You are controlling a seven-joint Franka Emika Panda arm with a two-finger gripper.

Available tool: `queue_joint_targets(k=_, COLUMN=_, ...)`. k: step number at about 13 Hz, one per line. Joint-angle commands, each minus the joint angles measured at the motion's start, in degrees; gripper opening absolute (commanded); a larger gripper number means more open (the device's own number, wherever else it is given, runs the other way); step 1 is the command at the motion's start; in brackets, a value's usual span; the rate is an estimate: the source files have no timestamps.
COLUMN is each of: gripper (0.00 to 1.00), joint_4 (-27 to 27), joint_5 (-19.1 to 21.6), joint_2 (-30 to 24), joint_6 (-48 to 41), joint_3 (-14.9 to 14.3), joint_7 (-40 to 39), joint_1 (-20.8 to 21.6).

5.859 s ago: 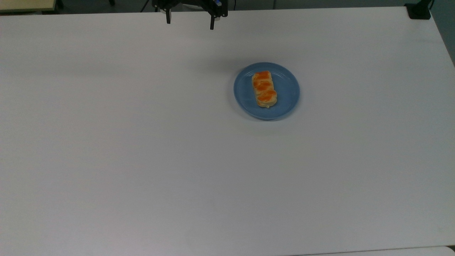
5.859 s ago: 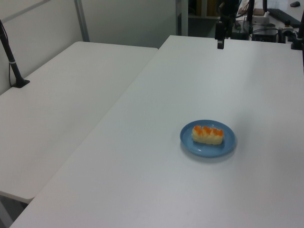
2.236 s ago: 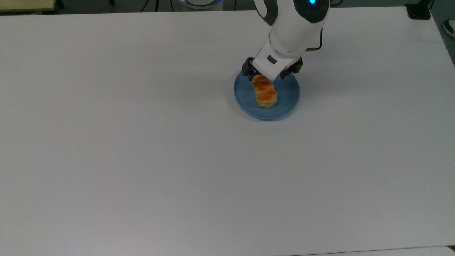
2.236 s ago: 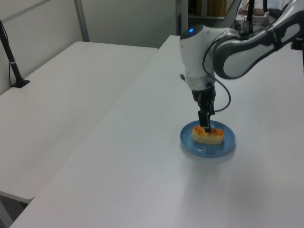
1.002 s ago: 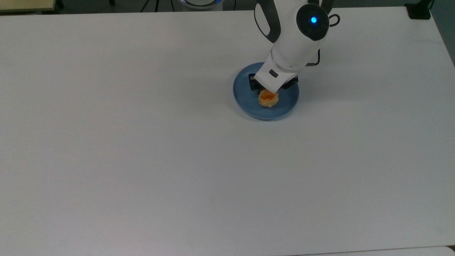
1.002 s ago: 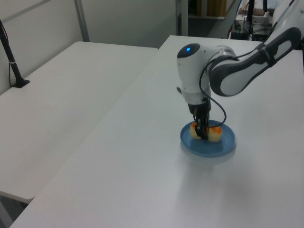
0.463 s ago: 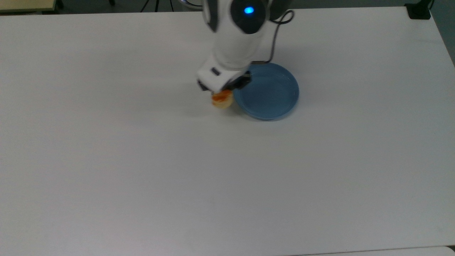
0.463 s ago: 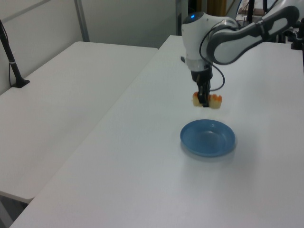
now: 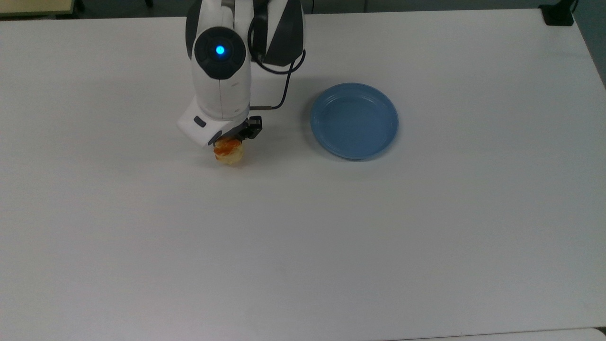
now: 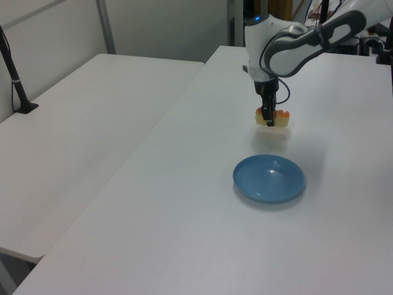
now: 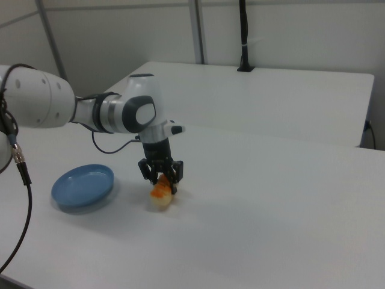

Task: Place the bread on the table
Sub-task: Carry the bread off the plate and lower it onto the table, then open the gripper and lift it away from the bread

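Observation:
The pale-tan bread (image 9: 230, 152) with orange-red patches hangs in my gripper (image 9: 231, 142), which is shut on its middle. In the top view it is well to the left of the blue plate (image 9: 354, 121). The left view shows the bread (image 10: 281, 118) a little above the white table (image 9: 303, 237), with its shadow on the tabletop underneath. In the right view the dark fingers (image 11: 173, 179) clamp the bread (image 11: 160, 198) from both sides, low over the table, to the right view's right of the plate (image 11: 82, 185). The plate (image 10: 268, 178) has nothing on it.
A second white table (image 10: 80, 135) stands beside this one on the left view's left, with a black pole (image 10: 15, 80) on it. A black cable (image 9: 279, 71) loops off the arm's wrist. A black mount (image 9: 557, 14) sits at the top view's far right corner.
The gripper came down onto the bread on the plate, shut on it, lifted it off and carried it toward the top view's left. The plate stayed put.

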Motion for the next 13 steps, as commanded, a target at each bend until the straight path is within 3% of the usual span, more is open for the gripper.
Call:
queue_joint_targets(k=1, gripper=1.00, joint_4=0.48, joint_5=-0.47, joint_2=0.50, joint_6=1.16, joint_3=-0.03, joint_7=-0.51, joint_1=-0.13)
queue_joint_targets(k=4, gripper=1.00, joint_4=0.74, joint_5=-0.38, joint_2=-0.20, joint_6=0.81, joint_3=-0.03, joint_7=0.11, joint_1=-0.05)
queue_joint_targets(k=7, gripper=1.00, joint_4=5.12, joint_5=0.32, joint_2=-3.79, joint_6=-3.92, joint_3=0.41, joint_7=5.36, joint_1=0.83)
queue_joint_targets(k=9, gripper=1.00, joint_4=5.84, joint_5=0.58, joint_2=-9.84, joint_6=-8.14, joint_3=0.59, joint_7=10.99, joint_1=1.80)
queue_joint_targets(k=13, gripper=1.00, joint_4=5.66, joint_5=1.02, joint_2=-20.05, joint_6=-18.86, joint_3=0.85, joint_7=11.45, joint_1=4.35)
